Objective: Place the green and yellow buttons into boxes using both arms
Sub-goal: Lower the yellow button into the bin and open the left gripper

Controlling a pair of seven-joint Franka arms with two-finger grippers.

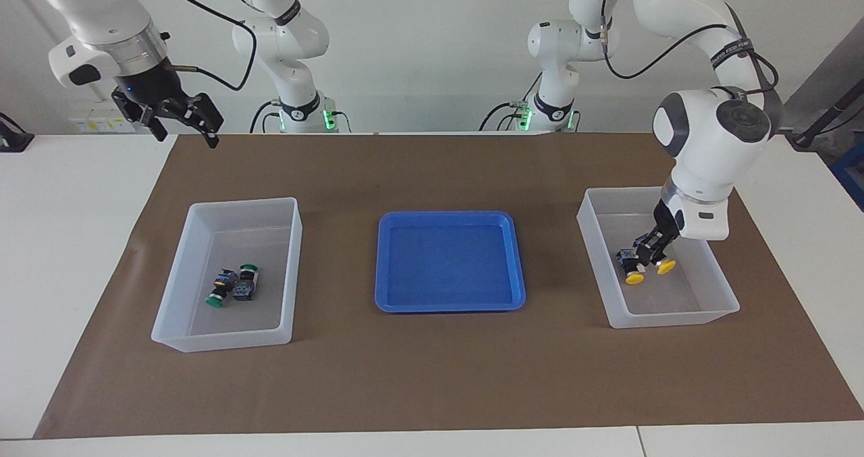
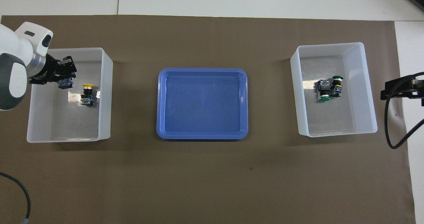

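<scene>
Facing view. The left end effector is above the box at the left arm's end of the tabletop, fingers clamped on the body of a yellow button, whose cap points away from the robots. A second yellow button lies on the box floor, cap likewise turned away from the robots. The right end effector hangs high over the edge of the brown mat nearest the robots, at the right arm's end, fingers spread apart and holding nothing; this arm waits. The other box at that end holds two green buttons lying side by side and touching, caps pointing opposite ways. A blue tray sits between the boxes.

Overhead view. The left end effector reaches over the wall of its box; the body of the held button shows under the fingers, its cap hidden. The loose yellow button lies apart from it, toward the blue tray. The right end effector is over the bare tabletop, just off the mat's end. The two green buttons rest in the middle of their box.
</scene>
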